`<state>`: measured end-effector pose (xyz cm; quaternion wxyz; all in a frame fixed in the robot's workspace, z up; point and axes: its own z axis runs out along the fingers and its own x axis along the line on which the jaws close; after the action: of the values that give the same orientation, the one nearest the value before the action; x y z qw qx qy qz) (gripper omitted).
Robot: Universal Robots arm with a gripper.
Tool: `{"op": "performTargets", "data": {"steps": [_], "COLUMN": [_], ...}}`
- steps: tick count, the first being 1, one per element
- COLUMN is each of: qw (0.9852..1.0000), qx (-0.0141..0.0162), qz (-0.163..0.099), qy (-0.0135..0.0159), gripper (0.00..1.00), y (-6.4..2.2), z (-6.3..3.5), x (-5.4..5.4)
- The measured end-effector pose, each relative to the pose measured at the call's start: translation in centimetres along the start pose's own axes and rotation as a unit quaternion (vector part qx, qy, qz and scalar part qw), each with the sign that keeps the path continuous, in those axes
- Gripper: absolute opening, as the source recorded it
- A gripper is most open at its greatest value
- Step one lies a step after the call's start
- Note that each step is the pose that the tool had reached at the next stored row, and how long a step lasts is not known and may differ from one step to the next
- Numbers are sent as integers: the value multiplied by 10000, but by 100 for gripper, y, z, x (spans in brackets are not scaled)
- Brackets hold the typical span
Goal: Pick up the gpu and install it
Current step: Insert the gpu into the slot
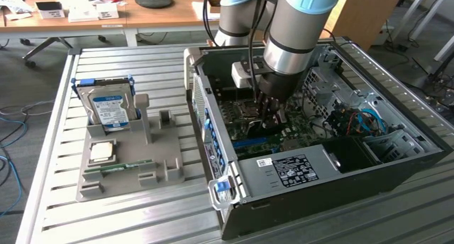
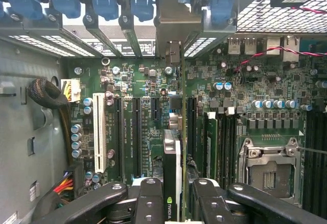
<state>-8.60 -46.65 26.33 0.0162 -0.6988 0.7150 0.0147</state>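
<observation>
While the arm reaches down into the open computer case (image 1: 312,164) in the exterior view, the hand (image 1: 269,114) sits low over the motherboard (image 1: 248,132), and the hard drive (image 1: 108,107) stands in the grey tray (image 1: 167,169) on the slatted surface (image 1: 127,217) to the exterior view's left. Over to the wrist view: the hand (image 2: 174,203) is clenched on the gpu (image 2: 172,168), held edge-on, upright over the slots of the green board.
</observation>
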Motion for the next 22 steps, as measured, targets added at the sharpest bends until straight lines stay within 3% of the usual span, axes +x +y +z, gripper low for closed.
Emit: {"op": "performTargets", "data": {"steps": [22], "qw": [10000], "qx": [0], "qz": [0], "qy": [0], "gripper": [27], "y": [0], "z": [53], "x": [2]}}
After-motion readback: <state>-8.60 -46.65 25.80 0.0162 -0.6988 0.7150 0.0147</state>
